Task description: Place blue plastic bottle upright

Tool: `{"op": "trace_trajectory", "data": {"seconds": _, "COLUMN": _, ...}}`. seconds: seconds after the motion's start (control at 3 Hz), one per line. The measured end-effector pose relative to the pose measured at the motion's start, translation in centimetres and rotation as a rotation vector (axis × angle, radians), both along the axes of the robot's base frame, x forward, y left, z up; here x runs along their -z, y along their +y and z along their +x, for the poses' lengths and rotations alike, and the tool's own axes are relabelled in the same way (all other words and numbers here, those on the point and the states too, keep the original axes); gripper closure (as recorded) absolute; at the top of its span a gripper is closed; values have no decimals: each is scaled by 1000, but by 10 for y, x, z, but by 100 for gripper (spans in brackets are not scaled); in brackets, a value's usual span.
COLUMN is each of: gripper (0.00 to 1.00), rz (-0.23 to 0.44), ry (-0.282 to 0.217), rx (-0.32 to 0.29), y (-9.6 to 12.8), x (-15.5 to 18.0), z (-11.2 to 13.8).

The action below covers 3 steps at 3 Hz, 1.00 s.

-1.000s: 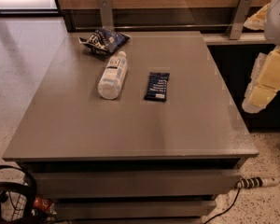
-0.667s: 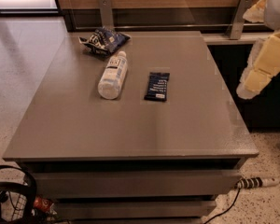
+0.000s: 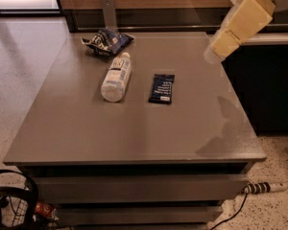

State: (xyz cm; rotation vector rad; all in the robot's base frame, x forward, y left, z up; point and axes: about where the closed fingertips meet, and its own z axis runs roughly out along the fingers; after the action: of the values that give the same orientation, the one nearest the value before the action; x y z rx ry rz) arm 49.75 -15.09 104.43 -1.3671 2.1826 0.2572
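The blue plastic bottle [image 3: 116, 76] lies on its side on the grey table [image 3: 134, 133], left of the middle. Its narrow capped end points away, toward the far edge. It is clear with a white label and blue print. My gripper [image 3: 220, 46] is cream-coloured and hangs in the air at the upper right, above the table's far right edge. It is well to the right of the bottle, apart from it, and holds nothing that I can see.
A blue-and-white snack bag [image 3: 107, 41] lies just beyond the bottle. A flat dark blue packet [image 3: 162, 88] lies to the bottle's right. A dark counter [image 3: 264, 80] stands right of the table. A cable and plug [image 3: 261, 188] and black gear [image 3: 9, 200] lie on the floor.
My gripper has moved up and to the left, from beside the table's right edge to above its far right corner. The bottle and the other things have not moved.
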Motion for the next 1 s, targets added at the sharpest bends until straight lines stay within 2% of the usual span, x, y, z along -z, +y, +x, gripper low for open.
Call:
{"op": "trace_trajectory", "data": {"seconds": 0.33, "gripper": 0, "rz": -21, "ry": -3, "rx": 82, "y": 40, "x": -25, "z": -3}}
{"op": "trace_trajectory", "data": {"seconds": 0.67, "gripper": 0, "rz": -12, "ry": 16, "rx": 159, "y": 51, "x": -29, "z": 3}}
{"op": "trace_trajectory", "data": {"seconds": 1.0, "gripper": 0, "rz": -8, "ry": 17, "rx": 163, "y": 50, "x": -29, "z": 2}}
